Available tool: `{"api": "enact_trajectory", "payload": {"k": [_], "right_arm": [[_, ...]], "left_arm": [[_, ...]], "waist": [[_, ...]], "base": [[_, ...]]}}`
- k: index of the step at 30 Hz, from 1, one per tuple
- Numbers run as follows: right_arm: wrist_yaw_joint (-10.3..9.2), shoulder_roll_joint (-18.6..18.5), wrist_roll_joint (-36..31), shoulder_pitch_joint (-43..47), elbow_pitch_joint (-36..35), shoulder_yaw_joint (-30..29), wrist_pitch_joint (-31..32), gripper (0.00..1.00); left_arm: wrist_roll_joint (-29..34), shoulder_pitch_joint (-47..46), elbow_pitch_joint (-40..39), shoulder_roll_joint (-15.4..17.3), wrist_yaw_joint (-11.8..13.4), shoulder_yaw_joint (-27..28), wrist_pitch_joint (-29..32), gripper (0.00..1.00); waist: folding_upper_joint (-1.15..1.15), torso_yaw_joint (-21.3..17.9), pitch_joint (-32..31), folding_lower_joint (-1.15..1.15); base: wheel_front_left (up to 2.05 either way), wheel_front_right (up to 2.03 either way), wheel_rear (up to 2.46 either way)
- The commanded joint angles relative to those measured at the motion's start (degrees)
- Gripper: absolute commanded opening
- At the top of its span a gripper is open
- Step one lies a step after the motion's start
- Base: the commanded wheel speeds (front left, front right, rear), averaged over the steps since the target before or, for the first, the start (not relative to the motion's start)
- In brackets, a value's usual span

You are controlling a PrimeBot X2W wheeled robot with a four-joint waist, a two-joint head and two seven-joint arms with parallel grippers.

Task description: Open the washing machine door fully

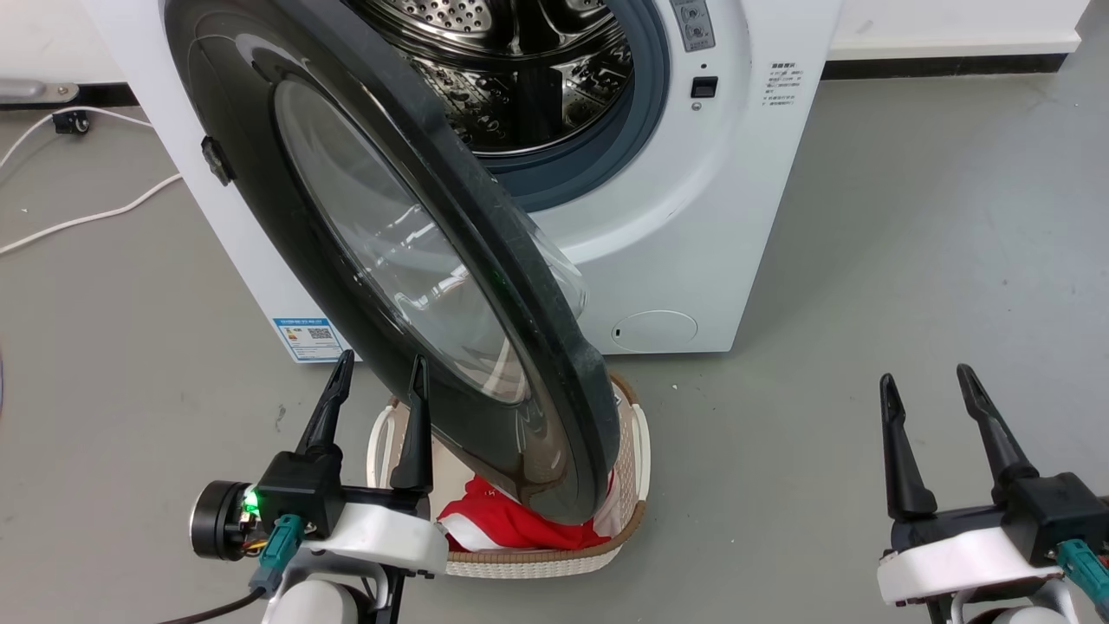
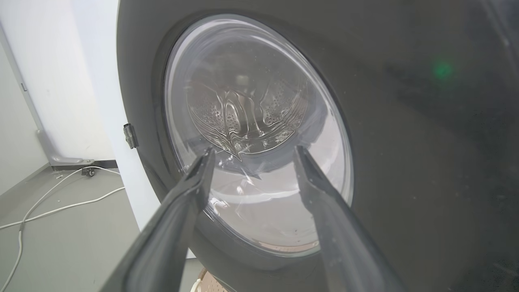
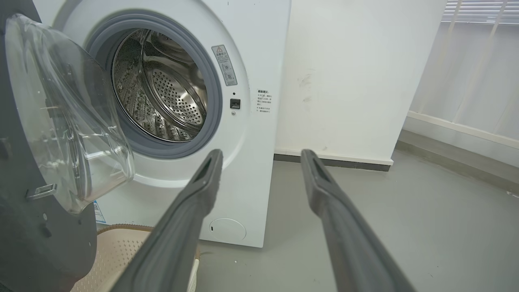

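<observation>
While the washing machine door (image 1: 390, 260) stands only part-way out from the white machine (image 1: 693, 217), hinged at the machine's left edge with its free edge swung towards me over the wicker basket (image 1: 638, 451), I judge the job about half done. The steel drum (image 1: 520, 69) is already exposed.

My left gripper (image 1: 383, 358) sits low against the door's outer face, jaws spread fairly wide and holding nothing; from the left wrist view the fingers (image 2: 194, 182) point at the clear window, and I cannot tell whether they touch it. My right gripper (image 1: 924, 373) hangs well apart over the bare floor (image 1: 910, 260), jaws also wide and empty.

I expect the door to be stiff and fairly heavy but easy on its hinge. The glossy black ring looks slippery, so pinching it would be unreliable. The glass bowl is the part I would spare. I would push on the ring at the free edge, near the metal latch (image 3: 40, 191), where leverage is best.

Room is ample on the right. On the left the door's swing passes through where my left arm is, so that arm needs to clear. The basket and its red cloth (image 1: 511, 524) lie just under the door's lower edge, and white cables (image 1: 87, 221) trail by the machine's left side.
</observation>
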Motion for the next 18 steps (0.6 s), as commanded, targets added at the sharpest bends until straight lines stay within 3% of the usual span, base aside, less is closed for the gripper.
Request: {"api": "enact_trajectory", "payload": {"k": [1,15,16,17,18], "right_arm": [[-0.04,0.3,0.5,0.9,-0.3,0.1,-0.1,1.0],[-0.04,0.3,4.0,0.2,0.8,0.4,-0.1,1.0],[-0.04,0.3,4.0,0.2,0.8,0.4,-0.1,1.0],[-0.04,0.3,4.1,0.1,0.9,0.4,-0.1,1.0],[-0.04,0.3,4.2,0.1,0.9,0.4,-0.1,1.0]], "left_arm": [[0.1,0.4,0.1,0.0,-0.2,0.1,-0.1,1.0],[0.1,0.3,-0.2,0.0,-0.2,0.5,-0.1,1.0],[-0.1,0.3,-0.2,0.0,-0.1,0.5,-0.1,0.87],[-0.2,0.3,-0.2,0.0,-0.2,0.6,-0.1,0.45],[-0.3,0.3,-0.1,0.0,-0.2,0.6,-0.1,0.25]], "waist": [[0.0,0.0,0.0,0.0],[0.0,-0.3,0.3,0.0],[0.0,-0.3,0.3,0.0],[0.0,-0.4,0.4,0.0],[0.0,-0.4,0.4,0.0]], "base": [[0.0,0.0,0.0],[0.0,0.0,0.0],[0.0,0.0,0.0],[0.0,0.0,0.0],[0.0,0.0,0.0]]}}
